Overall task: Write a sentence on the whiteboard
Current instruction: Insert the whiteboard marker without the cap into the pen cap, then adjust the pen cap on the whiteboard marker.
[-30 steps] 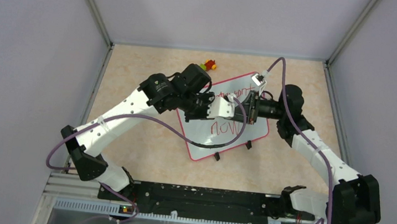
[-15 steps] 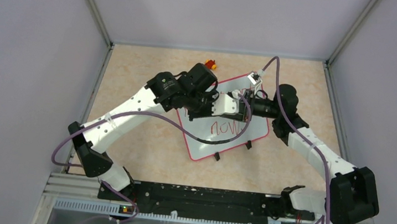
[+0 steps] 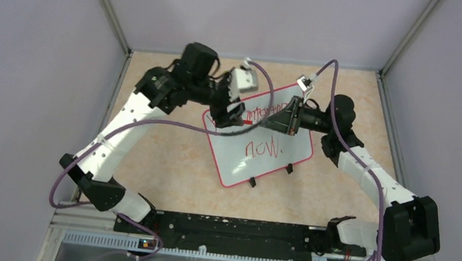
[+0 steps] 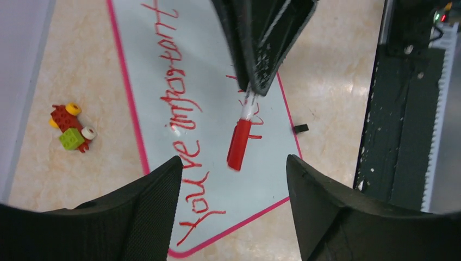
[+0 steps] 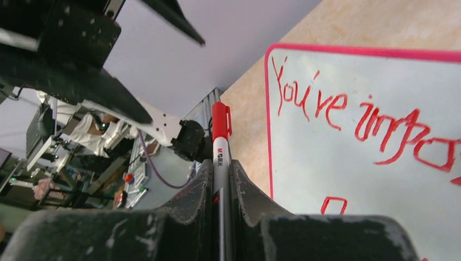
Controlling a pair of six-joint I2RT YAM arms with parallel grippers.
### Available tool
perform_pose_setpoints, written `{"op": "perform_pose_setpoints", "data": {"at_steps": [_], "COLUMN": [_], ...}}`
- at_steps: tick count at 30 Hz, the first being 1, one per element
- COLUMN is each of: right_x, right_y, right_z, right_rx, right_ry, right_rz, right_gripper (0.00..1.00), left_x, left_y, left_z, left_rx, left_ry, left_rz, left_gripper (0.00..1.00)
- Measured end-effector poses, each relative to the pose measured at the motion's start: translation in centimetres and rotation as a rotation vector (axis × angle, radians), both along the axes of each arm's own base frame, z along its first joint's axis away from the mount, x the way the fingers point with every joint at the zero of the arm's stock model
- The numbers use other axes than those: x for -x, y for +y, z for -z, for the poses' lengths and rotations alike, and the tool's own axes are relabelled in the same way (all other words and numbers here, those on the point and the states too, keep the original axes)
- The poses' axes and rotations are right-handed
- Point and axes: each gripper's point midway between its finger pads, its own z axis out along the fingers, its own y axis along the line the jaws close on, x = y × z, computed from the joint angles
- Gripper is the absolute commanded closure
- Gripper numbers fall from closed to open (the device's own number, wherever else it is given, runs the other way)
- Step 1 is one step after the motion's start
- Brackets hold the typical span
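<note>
One whiteboard [image 3: 237,167], one red marker [image 5: 219,142], two black clips [image 3: 288,169]

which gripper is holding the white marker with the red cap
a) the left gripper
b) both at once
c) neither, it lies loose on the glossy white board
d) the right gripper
d: in the right wrist view the right gripper is shut on the white marker with the red cap, while the left gripper is open and grips nothing.
</note>
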Motion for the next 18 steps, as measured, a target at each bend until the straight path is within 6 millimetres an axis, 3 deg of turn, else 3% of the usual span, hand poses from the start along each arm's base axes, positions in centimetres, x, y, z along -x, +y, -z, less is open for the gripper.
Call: {"op": "perform_pose_setpoints", "data": {"at_steps": [5, 8, 11, 16, 18], "right_x": [-0.6, -0.5, 0.0, 1.3, 1.5], "right_y": [-0.6, -0.8, -0.9, -1.1, -1.1], "right_z": [-1.5, -2.3, -3.1, -4.7, -5.1], "right_rx": [-0.022, -0.03, -0.039, -0.059, -0.069], "right_ry": [-0.033, -0.041, -0.055, -0.075, -0.079], "right_rz": [0.012, 0.001, -0.016, -0.057, -0.065], "right_gripper": [1.0, 1.0, 1.0, 1.0, 1.0], "left_x": [-2.8, -2.2, -0.1, 2.0, 2.4], "left_y": [4.4, 5.6, 5.3, 4.7, 4.6], "left_z": [-4.8, -5.7, -4.6, 0.5, 1.5], "left_rx": [0.276, 0.41, 0.517, 0.601, 0.609], "left_ry": [0.073, 0.17, 0.349, 0.688, 0.771], "left_rz": [-0.149, -0.175, -0.147, -0.137, -0.145], "left_gripper": [0.23, 0.26, 0.31, 0.33, 0.33]}}
